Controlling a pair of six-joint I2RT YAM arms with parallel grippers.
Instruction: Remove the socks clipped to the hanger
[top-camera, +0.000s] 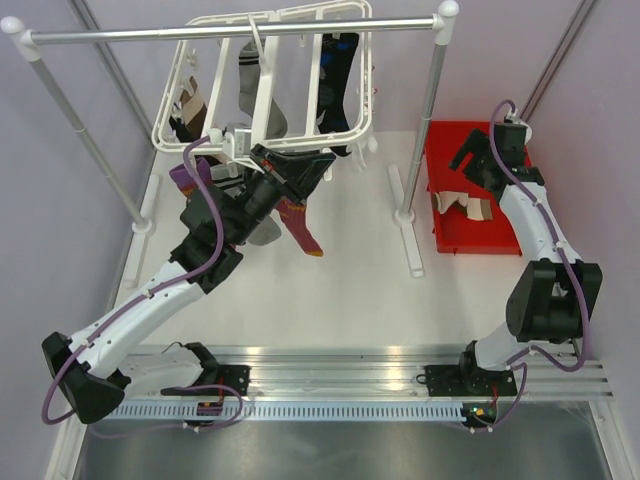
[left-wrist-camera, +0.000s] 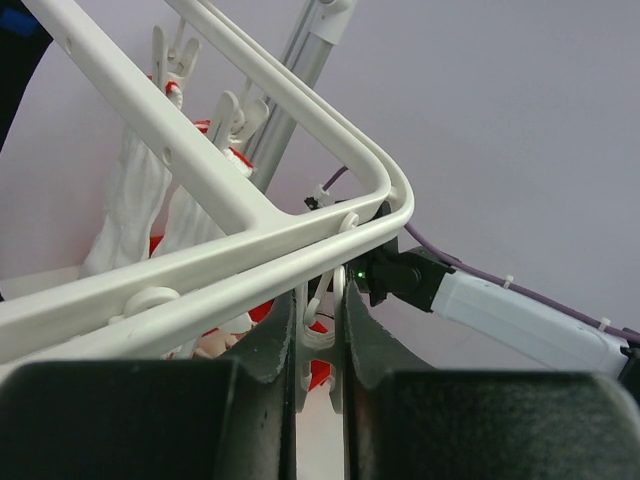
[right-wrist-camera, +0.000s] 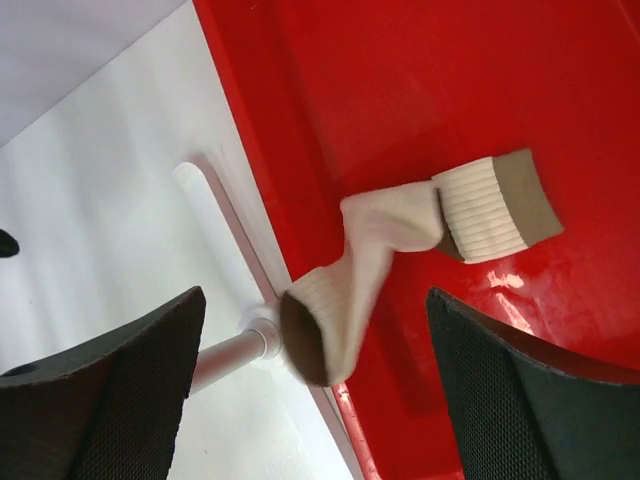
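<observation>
The white hanger (top-camera: 262, 128) hangs from a rail with socks clipped under it: black-and-blue (top-camera: 335, 85), grey (top-camera: 250, 75), brown-and-cream (top-camera: 190, 105). My left gripper (top-camera: 322, 165) is at the hanger's near right corner. In the left wrist view it (left-wrist-camera: 320, 340) is shut on a white clip (left-wrist-camera: 322, 335) under the frame (left-wrist-camera: 230, 250). A maroon sock with orange stripes (top-camera: 300, 225) hangs below the gripper. My right gripper (top-camera: 470, 160) is open over the red tray (top-camera: 500, 235). A brown-and-cream sock (right-wrist-camera: 400, 235) lies loose between its spread fingers, its lower end blurred.
The silver rail (top-camera: 230, 33) stands on two posts with white feet (top-camera: 410, 235) on the table. A purple sock (top-camera: 185, 180) and a grey one (top-camera: 265, 232) show beside the left arm. White socks (left-wrist-camera: 125, 210) hang from clips in the left wrist view.
</observation>
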